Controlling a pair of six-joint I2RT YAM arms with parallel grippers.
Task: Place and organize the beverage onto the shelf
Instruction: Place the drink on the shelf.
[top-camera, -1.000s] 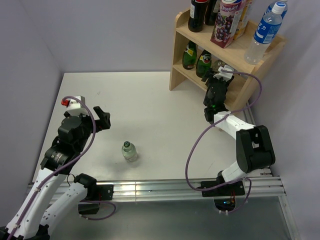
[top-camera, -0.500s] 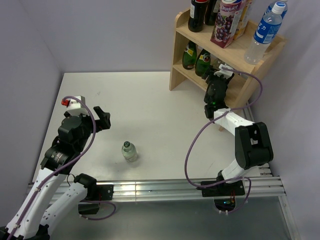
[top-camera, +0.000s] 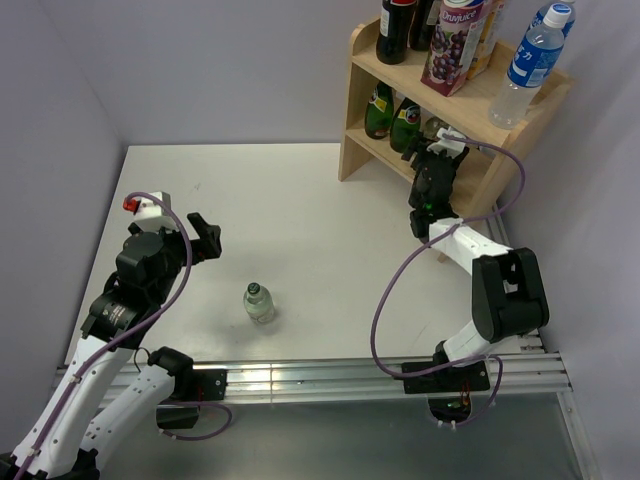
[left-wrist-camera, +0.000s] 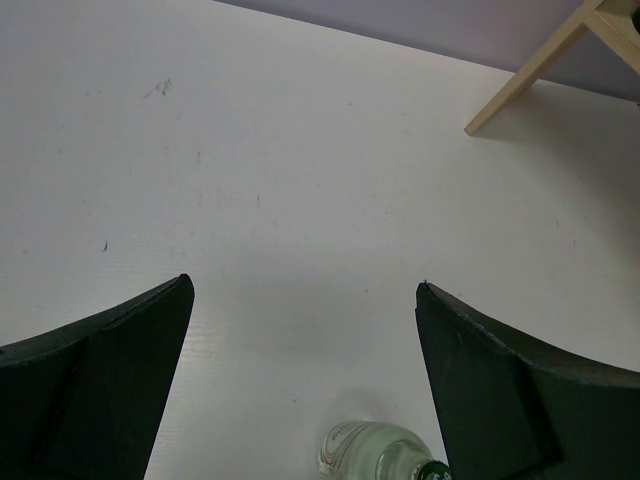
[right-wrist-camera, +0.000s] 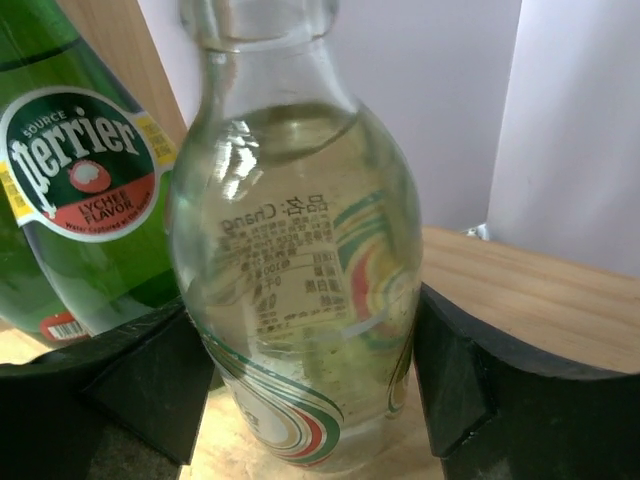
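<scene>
The wooden shelf (top-camera: 352, 130) stands at the back right. Its top tier carries dark cola bottles (top-camera: 396, 30), a juice carton (top-camera: 452, 45) and a water bottle (top-camera: 527, 65). Green bottles (top-camera: 379, 110) stand on the lower tier. My right gripper (top-camera: 440, 150) reaches into that tier. It is opening around a clear glass bottle (right-wrist-camera: 300, 270), which stands upright on the shelf board (right-wrist-camera: 540, 290) beside a green Perrier bottle (right-wrist-camera: 80, 190). Another small clear bottle (top-camera: 259, 303) stands on the table. My left gripper (top-camera: 205, 238) hangs open above and behind it.
The white table (top-camera: 300, 220) is walled at the back and left. A metal rail (top-camera: 330, 378) runs along its near edge. One shelf foot (left-wrist-camera: 530, 80) shows in the left wrist view, far from the small clear bottle (left-wrist-camera: 385, 455) at the bottom edge.
The right arm has shifted slightly at the shelf's lower tier, by the clear glass bottle. The left arm and the bottle on the table have not moved.
</scene>
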